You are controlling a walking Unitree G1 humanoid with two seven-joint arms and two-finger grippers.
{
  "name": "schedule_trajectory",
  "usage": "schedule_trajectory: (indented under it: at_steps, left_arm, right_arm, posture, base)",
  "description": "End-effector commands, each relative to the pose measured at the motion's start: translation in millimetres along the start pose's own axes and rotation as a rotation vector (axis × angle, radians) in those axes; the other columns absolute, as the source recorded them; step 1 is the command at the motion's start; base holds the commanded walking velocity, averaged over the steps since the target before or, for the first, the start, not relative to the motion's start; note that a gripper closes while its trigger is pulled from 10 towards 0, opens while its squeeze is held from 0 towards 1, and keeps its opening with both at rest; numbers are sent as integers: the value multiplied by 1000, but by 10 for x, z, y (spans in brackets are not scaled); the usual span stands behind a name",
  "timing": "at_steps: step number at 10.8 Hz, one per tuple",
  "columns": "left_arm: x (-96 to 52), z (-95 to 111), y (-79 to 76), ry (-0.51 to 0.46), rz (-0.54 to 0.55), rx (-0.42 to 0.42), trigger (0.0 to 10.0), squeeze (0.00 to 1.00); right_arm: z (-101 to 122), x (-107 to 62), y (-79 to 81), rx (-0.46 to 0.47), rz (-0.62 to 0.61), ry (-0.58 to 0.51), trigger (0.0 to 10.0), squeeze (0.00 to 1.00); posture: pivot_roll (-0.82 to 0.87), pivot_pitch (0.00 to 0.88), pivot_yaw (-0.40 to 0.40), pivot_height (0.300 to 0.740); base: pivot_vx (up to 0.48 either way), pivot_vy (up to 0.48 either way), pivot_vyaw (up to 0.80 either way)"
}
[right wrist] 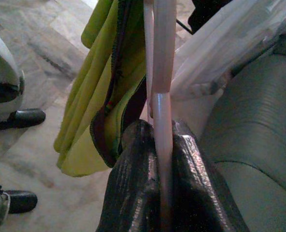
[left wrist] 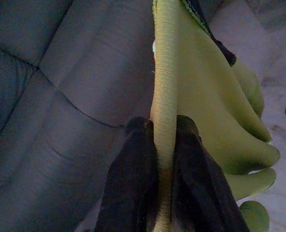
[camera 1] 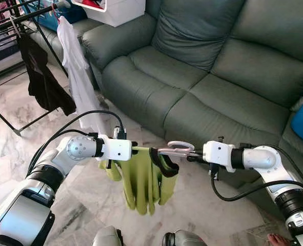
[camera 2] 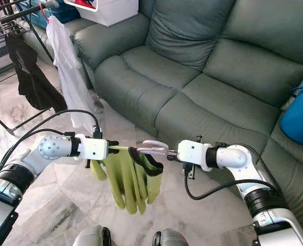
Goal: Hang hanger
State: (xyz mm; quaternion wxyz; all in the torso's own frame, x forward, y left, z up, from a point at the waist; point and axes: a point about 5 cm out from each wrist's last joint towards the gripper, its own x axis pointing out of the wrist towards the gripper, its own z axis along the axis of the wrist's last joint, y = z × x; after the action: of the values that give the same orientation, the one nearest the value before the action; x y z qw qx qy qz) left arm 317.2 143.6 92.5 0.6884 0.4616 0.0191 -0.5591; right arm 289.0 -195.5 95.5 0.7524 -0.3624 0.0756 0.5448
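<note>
the robot stands before a grey-green sofa [camera 1: 202, 66] holding a pink hanger [camera 1: 178, 149] level between its two arms, with a lime-green garment [camera 1: 141, 179] draped over it and hanging down toward the marble floor [camera 1: 84, 205]. the left pincer [camera 1: 135, 149] is closed on the green-covered end of the hanger; in the left wrist view its two black fingers [left wrist: 133, 183] press on either side of the cloth-wrapped bar. the right pincer [camera 1: 195, 154] is closed on the pink plastic near the hook end, and the right wrist view shows the bar squeezed between its fingers [right wrist: 133, 179].

the drying rack [camera 1: 18, 15] stands well apart, off to the robot's left beside the sofa arm, with a black garment [camera 1: 43, 77] and a white shirt [camera 1: 77, 66] already hanging from it. judging by that, the hanger has yet to be carried over and hooked on a rail.

several things could go wrong from here. the garment is only on the hanger's left half and hangs loosely, so a quick turn could slide it off the hanger. the left grip is through fabric rather than on bare plastic, which looks likely to slip. if the two arms drift apart or twist against each other while walking, the thin hanger could flex or pop out of one grip. at the rack, the hook could snag the white shirt, or miss the rail.
</note>
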Motion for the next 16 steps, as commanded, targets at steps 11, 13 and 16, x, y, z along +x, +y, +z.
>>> schedule_trajectory:
  at_steps: [11, 13, 16]
  left_arm:
    - [-123, -433, -28, 203, 285, -404, 0, 0]
    - [-175, -527, 87, 226, 503, -623, 0, 0]
    - [-163, -288, 350, 10, 492, -654, 0, 0]
  right_arm:
    - [850, -272, -983, 23, -587, -384, 10000, 1000]
    - [638, -271, -825, 145, -771, -364, 10000, 1000]
    - [400, 103, -268, 406, -574, -353, 10000, 1000]
  posture:
    - [-118, 62, -37, 740]
    - [-114, 85, -44, 740]
    - [-109, 90, -34, 740]
  base:
    - [0, 0, 0]
    - [0, 0, 0]
    - [0, 0, 0]
